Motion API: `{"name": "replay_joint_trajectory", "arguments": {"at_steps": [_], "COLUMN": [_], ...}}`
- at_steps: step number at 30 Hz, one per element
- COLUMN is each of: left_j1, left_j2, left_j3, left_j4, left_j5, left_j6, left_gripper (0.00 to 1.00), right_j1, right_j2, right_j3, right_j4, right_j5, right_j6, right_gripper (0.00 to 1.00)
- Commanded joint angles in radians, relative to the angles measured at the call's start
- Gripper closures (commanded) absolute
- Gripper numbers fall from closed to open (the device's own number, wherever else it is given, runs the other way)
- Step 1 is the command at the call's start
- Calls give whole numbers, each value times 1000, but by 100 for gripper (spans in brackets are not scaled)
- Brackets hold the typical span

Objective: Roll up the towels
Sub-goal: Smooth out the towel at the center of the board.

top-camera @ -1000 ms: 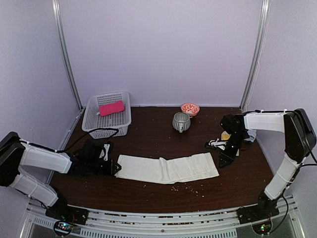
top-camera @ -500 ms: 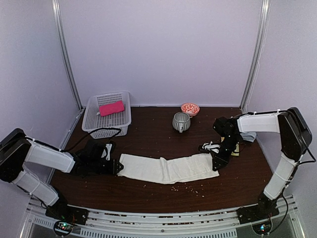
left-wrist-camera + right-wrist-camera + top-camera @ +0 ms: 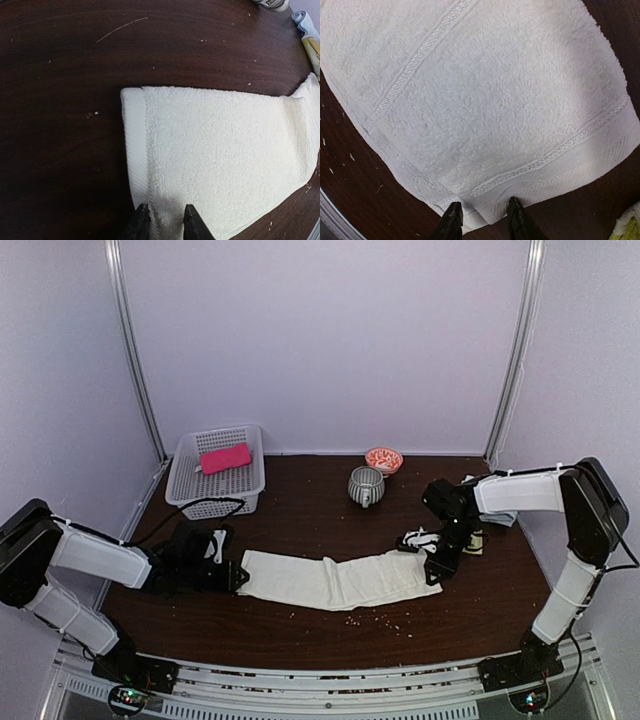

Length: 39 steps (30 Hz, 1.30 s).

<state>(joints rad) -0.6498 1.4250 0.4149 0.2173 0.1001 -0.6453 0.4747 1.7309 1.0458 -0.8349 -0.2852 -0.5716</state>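
From above, shows the cream towel (image 3: 340, 582) spread flat on the dark surface (image 3: 300, 520), long axis running left to right, with one arm at each end. Shows also a pink towel (image 3: 225, 457) lying in the white basket (image 3: 190, 485) at the back left, out of sight from both wrists. From the left wrist, shows the left claw (image 3: 166, 212) with tips slightly apart over the towel's hemmed end, plus a blue-grey towel (image 3: 302, 22) far off. From the right wrist, shows the right claw (image 3: 483, 215), tips parted, straddling the opposite hem.
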Motion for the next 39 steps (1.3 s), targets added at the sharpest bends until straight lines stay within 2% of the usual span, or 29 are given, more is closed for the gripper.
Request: {"name": "replay_joint_trajectory", "arguments": {"at_steps": [1,6,9,11,19,34,39], "left_j1": [-5,-6,-5,-5,-5,-5,-5], "left_j2": [5,5,4,0,-8,21,33], "left_j3": [-16,-17,-19,-19,-19,-8,-2], "left_j4": [8,5,1,1,-7,-26,-33], "left_j5": [-13,-19,-25,-25,-38,-50,-52], "left_j6": [13,19,20,18,19,25,24], "left_gripper": [76,76,76,76,76,76,76], "right_j1": [21,23,23,24,29,131,157], "right_j2": [-11,-33,-69,-116,-261,-281,-227], "right_j3": [-48,-56,-55,-44,-1,-107,-167], "right_j4": [51,85,92,88,-42,-153,-181], "right_j5": [102,153,159,157,158,101,55], "right_j6": [20,25,22,25,0,-34,-60], "right_gripper": [72,82,96,100,100,100,99]}}
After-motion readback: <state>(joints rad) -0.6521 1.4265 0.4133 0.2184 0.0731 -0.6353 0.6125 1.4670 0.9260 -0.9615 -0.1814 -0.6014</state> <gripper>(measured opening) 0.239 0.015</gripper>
